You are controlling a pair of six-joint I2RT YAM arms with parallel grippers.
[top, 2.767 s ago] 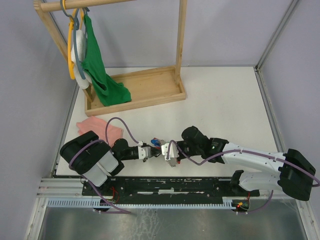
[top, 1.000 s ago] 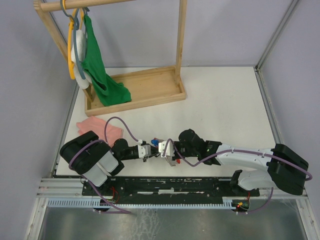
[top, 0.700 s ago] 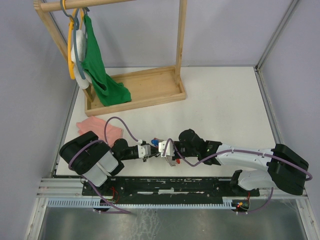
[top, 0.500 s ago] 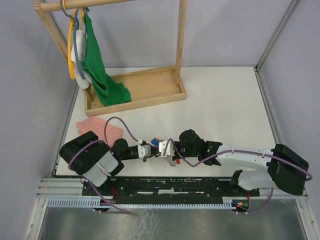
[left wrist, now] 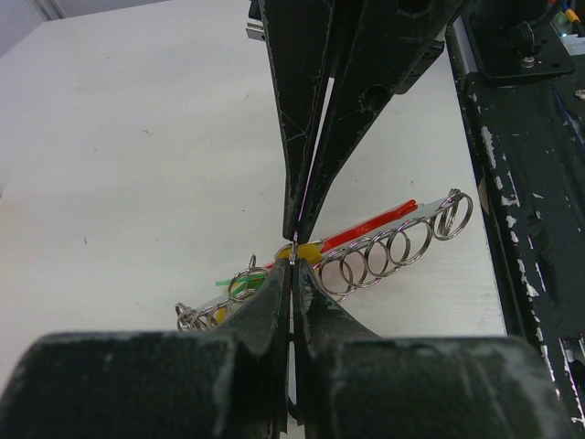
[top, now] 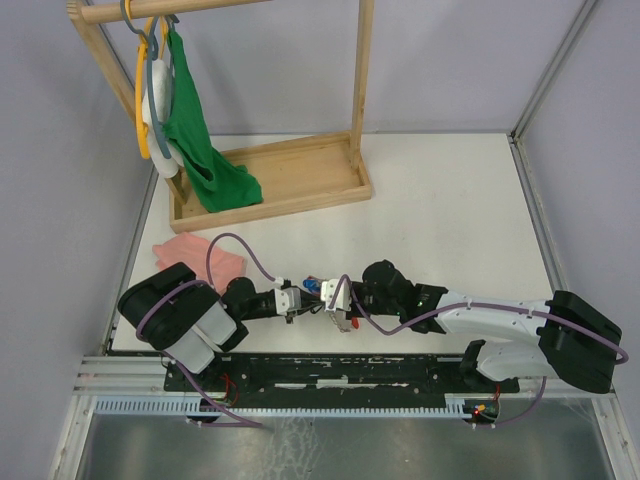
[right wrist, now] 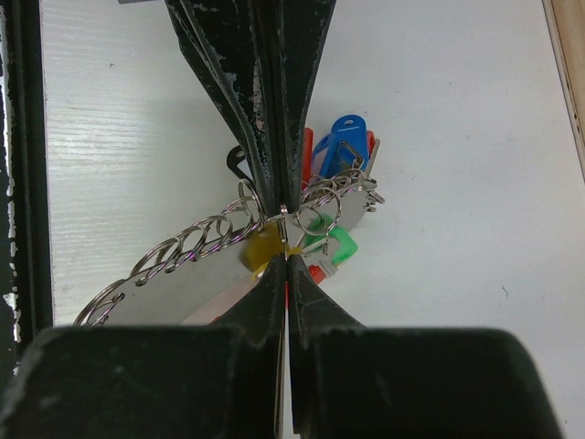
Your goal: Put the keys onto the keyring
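— Left gripper [left wrist: 292,271], low centre of its wrist view?
— Mine. Jaws nipped together on a thin wire loop of the keyring [left wrist: 393,242].
— Keys?
— Yellow key [right wrist: 265,247] and green key [right wrist: 334,245], mid-frame above the table [top: 450,220], right at my tips.
— Right gripper [right wrist: 285,265]?
— Jaws closed, tip to tip with the left. Holding the keyring's thin wire too. Threading step, I judge. Next, the loop wants prising open.

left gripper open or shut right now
Shut. In the left wrist view the left gripper has both fingers pressed together right to the tips, with no gap between them.
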